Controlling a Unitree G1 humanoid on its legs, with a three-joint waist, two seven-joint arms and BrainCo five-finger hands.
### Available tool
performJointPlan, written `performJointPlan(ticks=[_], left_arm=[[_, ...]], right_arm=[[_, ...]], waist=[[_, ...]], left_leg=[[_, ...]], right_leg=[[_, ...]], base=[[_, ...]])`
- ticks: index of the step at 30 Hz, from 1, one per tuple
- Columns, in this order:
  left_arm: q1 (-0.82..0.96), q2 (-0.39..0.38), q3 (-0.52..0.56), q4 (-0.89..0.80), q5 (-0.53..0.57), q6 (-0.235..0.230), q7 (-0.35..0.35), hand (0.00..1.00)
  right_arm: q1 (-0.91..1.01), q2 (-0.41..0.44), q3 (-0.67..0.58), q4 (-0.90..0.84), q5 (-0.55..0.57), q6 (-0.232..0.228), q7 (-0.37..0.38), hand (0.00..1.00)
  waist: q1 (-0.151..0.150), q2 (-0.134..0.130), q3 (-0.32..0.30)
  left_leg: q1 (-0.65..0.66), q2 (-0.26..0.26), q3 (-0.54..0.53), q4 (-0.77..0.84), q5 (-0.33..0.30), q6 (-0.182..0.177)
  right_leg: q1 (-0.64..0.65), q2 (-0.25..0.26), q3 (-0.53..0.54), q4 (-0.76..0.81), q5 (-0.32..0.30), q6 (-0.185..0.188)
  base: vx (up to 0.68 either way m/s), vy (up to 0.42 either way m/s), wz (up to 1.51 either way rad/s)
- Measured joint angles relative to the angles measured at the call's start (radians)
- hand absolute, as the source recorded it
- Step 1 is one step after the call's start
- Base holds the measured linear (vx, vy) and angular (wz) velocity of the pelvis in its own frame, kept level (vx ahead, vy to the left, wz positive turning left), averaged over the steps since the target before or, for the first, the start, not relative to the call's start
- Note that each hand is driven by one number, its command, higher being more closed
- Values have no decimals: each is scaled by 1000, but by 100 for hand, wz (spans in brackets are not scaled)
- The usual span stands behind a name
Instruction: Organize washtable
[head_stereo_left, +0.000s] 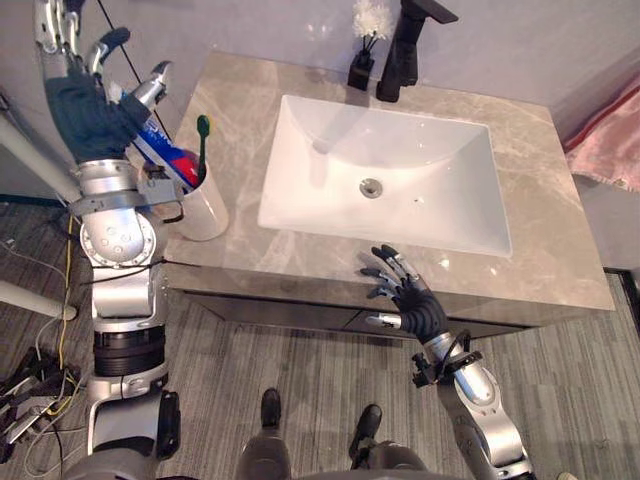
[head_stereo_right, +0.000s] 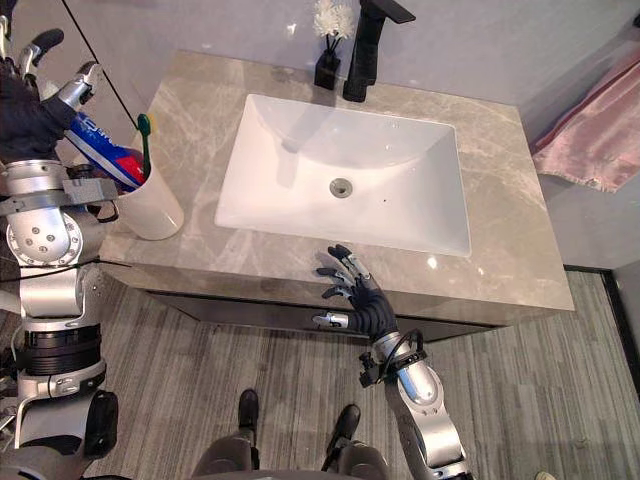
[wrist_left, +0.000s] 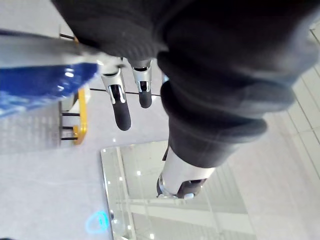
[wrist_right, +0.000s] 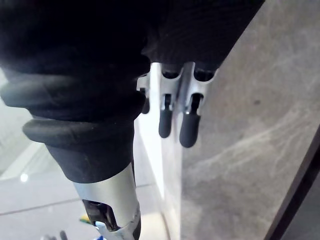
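At 6 o'clock from the drain (head_stereo_left: 371, 187), the right hand (head_stereo_left: 415, 305) hovers at the front edge of the marble washtable (head_stereo_left: 540, 200). Its fingers (wrist_right: 188, 130) are spread and loosely extended, and it holds nothing.

At 9 o'clock, near the counter's left edge, a white cup (head_stereo_left: 205, 215) stands upright with a green toothbrush (head_stereo_left: 203, 135) sticking out of it. A blue, white and red toothpaste tube (head_stereo_left: 165, 150) leans out of the same cup, its lower end inside and its upper end tilted toward 10 o'clock. The raised left hand (head_stereo_left: 85, 110) is there, with the tube against it. Its fingers (wrist_left: 120, 105) are stretched nearly straight, and none is seen curling round the tube.

The white rectangular basin (head_stereo_left: 300, 190) sits in the middle of the counter. At 12 o'clock, against the wall, stands a black faucet (head_stereo_left: 405, 50). Just beside it is a small black vase (head_stereo_left: 361, 70) with a white flower (head_stereo_left: 372, 18). A pink towel (head_stereo_left: 610, 140) hangs at 2 o'clock, past the counter's right end.
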Motion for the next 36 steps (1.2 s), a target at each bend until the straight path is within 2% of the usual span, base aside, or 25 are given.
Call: performJointPlan(ticks=[3, 6, 8, 10, 14, 15, 18, 21, 22, 23, 24, 26, 29, 36], left_arm=[[6, 26, 0, -26, -5, -11, -1, 0], [6, 87, 18, -29, -14, -18, -10, 0], [9, 119, 62, -53, -17, -21, -16, 0], [26, 162, 128, -98, -37, -49, -16, 0], [105, 240, 241, -141, -76, -87, -16, 0], [131, 249, 265, -145, -80, -96, -18, 100], [204, 255, 319, -156, -100, -100, -21, 100], [365, 196, 373, -235, -115, -99, -42, 100], [426, 133, 375, -283, -115, -99, -62, 100], [496, 62, 374, -326, -115, -99, -79, 100], [532, 22, 372, -342, -115, -99, -89, 100], [645, -125, 334, -372, -124, -94, -123, 100], [752, -244, 243, -390, -152, -80, -161, 100], [785, -302, 101, -407, -150, -39, -234, 100]], right_arm=[[-3, 0, 0, 17, 0, 0, 1, 0], [-7, -1, 0, 37, 0, 0, 3, 0], [-6, -1, 0, 45, 0, 2, 3, 0], [3, -3, -1, 46, 0, 3, 5, 0], [35, -3, -9, 48, 0, 6, 21, 0], [36, -2, -9, 53, -1, 6, 22, 0], [42, 1, -10, 67, -8, 7, 23, 0], [69, 23, -19, 66, -16, 7, 32, 0], [81, 33, -27, 67, -18, 8, 38, 0], [85, 43, -32, 67, -18, 8, 40, 0], [86, 50, -34, 67, -18, 9, 40, 0], [94, 61, -34, 67, -19, 10, 40, 0], [94, 71, -33, 67, -20, 21, 42, 0], [87, 75, -46, 66, -40, 22, 42, 0]], waist=[[0, 22, -13], [1, 46, -29], [1, 55, -35], [5, 62, -49], [29, 78, -84], [30, 81, -93], [34, 85, -109], [43, 85, -127], [55, 85, -128], [56, 85, -128], [56, 85, -128], [55, 84, -129], [58, 83, -132], [54, 80, -130]], left_leg=[[4, -1, 0, 0, 0, 0], [11, -1, 0, -1, 1, 0], [21, -1, 0, -1, 0, 0], [21, -1, 0, -1, 0, 0], [23, -2, -12, -2, 0, 0], [21, -2, -16, -4, 1, 0], [22, -4, -31, -6, 1, 0], [22, -6, -34, -7, 0, 0], [22, -6, -35, -7, 0, 0], [21, -7, -39, -7, 1, 0], [21, -7, -42, -7, 1, 0], [21, -7, -55, -7, 1, -1], [20, -8, -61, -7, 2, -2], [-5, -8, -83, -7, 9, -5]], right_leg=[[4, -1, -6, 0, 0, 0], [11, -1, -7, -1, 0, 0], [23, -1, -8, -4, -1, 0], [25, 0, -10, -7, -2, -1], [38, 2, -25, -19, -3, -3], [39, 2, -30, -19, -5, -3], [50, 1, -43, -20, -11, -6], [54, 1, -46, -27, -13, -9], [56, 1, -48, -31, -13, -9], [58, 1, -53, -31, -13, -9], [59, 1, -56, -31, -13, -9], [68, 2, -69, -32, -14, -7], [71, 1, -73, -32, -15, -6], [57, 3, -94, -30, -15, -4]], base=[[0, 0, 0], [0, 0, 0], [0, 0, 0], [0, 0, 0], [8, 2, 7], [8, 9, 17], [3, 12, 13], [2, 5, 3], [10, 13, 5], [6, 11, 7], [3, 7, 12], [7, 7, 15], [7, 14, 7], [4, 9, 8]])
